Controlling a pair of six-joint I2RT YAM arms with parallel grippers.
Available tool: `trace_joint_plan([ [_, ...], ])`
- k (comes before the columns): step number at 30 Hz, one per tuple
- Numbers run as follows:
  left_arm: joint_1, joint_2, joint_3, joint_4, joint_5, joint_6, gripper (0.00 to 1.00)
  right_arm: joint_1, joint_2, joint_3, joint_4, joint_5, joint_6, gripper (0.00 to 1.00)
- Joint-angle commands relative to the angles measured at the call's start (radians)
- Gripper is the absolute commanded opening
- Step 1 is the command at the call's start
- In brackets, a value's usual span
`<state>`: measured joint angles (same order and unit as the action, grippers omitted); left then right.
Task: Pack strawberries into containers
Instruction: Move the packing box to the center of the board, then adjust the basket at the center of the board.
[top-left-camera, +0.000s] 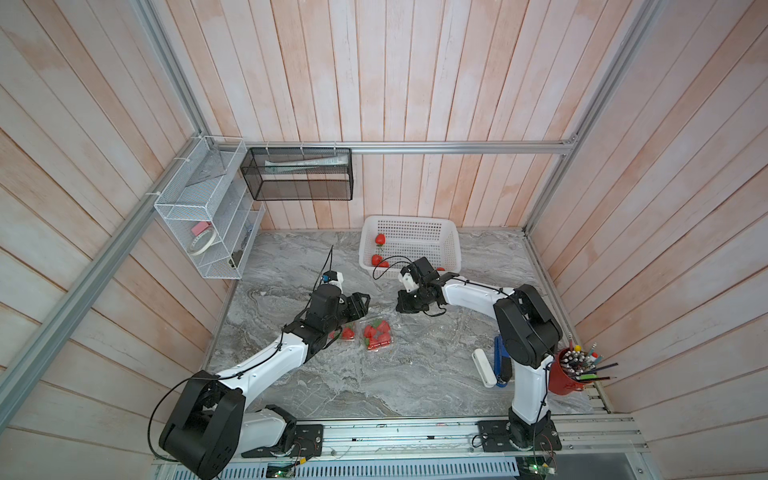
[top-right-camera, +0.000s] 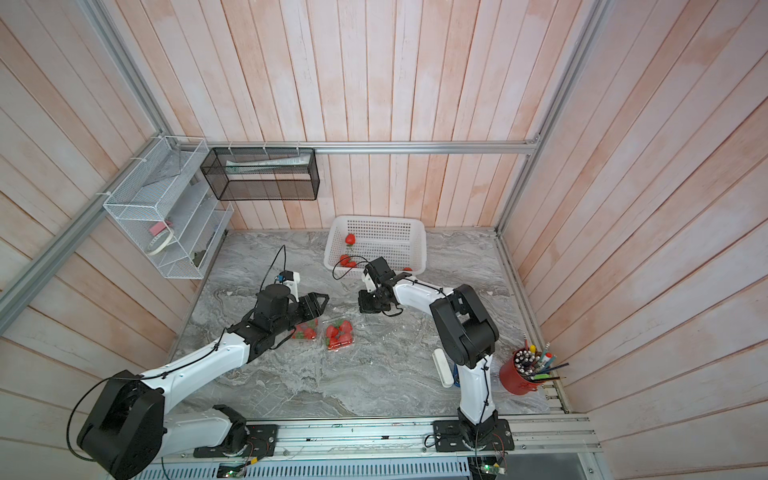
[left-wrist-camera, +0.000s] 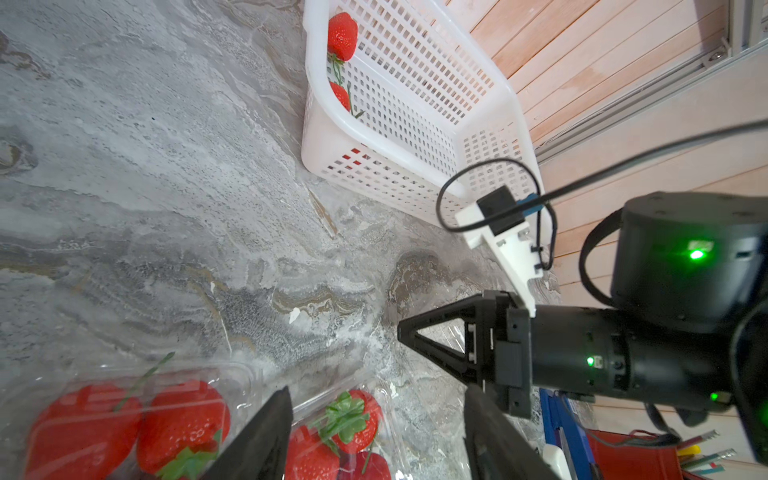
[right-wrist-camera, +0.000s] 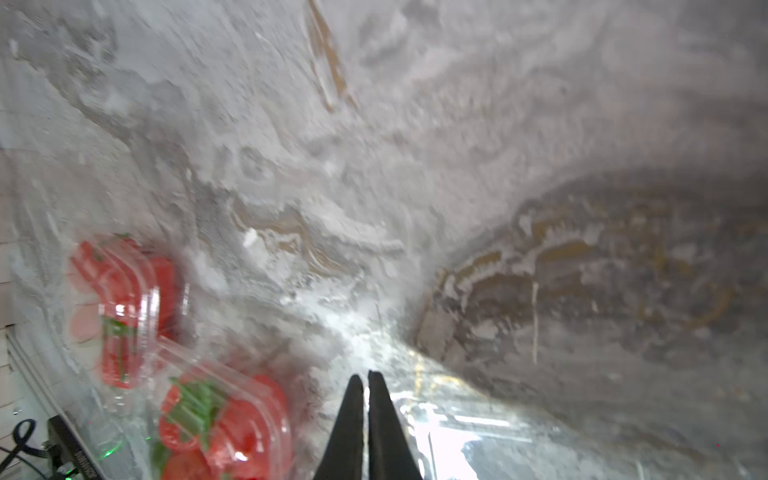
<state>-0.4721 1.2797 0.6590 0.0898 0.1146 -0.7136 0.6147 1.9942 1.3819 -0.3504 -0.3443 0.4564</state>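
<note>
Holds left gripper (top-left-camera: 363, 302) spread, ready, over clear plastic clamshell containers (left-wrist-camera: 245, 376) of red strawberries (left-wrist-camera: 183, 415); right gripper (right-wrist-camera: 365, 376) pinched together nearby.

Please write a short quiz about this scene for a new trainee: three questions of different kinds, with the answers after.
1. True or false: the right hand is shut.
2. Where do loose strawberries lie? A) white basket B) red cup C) black shelf
3. Fill in: ___ clear containers already hold strawberries.
Key: 1 true; 2 A; 3 two.
</note>
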Motion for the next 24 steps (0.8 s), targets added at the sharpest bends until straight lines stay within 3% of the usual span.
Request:
trace_joint_plan([
  [1, 0.013, 0.026, 0.057, -0.005, -0.017, 0.039, 0.7, 0.005, 0.014, 0.138, -0.035, -0.052, -0.023, 0.09],
  [8, 0.049, 0.155, 0.243, -0.008, -0.076, 0.097, 0.86, -0.03, -0.048, 0.275, -0.169, -0.057, -0.11, 0.11],
  [12, 0.073, 0.365, 0.425, -0.036, -0.16, 0.14, 0.91, -0.109, -0.067, 0.276, -0.113, -0.023, -0.12, 0.16],
  [16, 0.126, 0.582, 0.597, -0.02, -0.096, 0.119, 0.91, -0.197, 0.063, 0.435, -0.195, 0.043, -0.162, 0.21],
  [20, 0.133, 0.695, 0.703, -0.028, -0.057, 0.115, 0.91, -0.239, 0.225, 0.626, -0.24, 0.078, -0.171, 0.28],
  [24, 0.134, 0.735, 0.766, -0.076, -0.05, 0.121, 0.91, -0.277, 0.465, 0.986, -0.442, 0.195, -0.212, 0.43],
])
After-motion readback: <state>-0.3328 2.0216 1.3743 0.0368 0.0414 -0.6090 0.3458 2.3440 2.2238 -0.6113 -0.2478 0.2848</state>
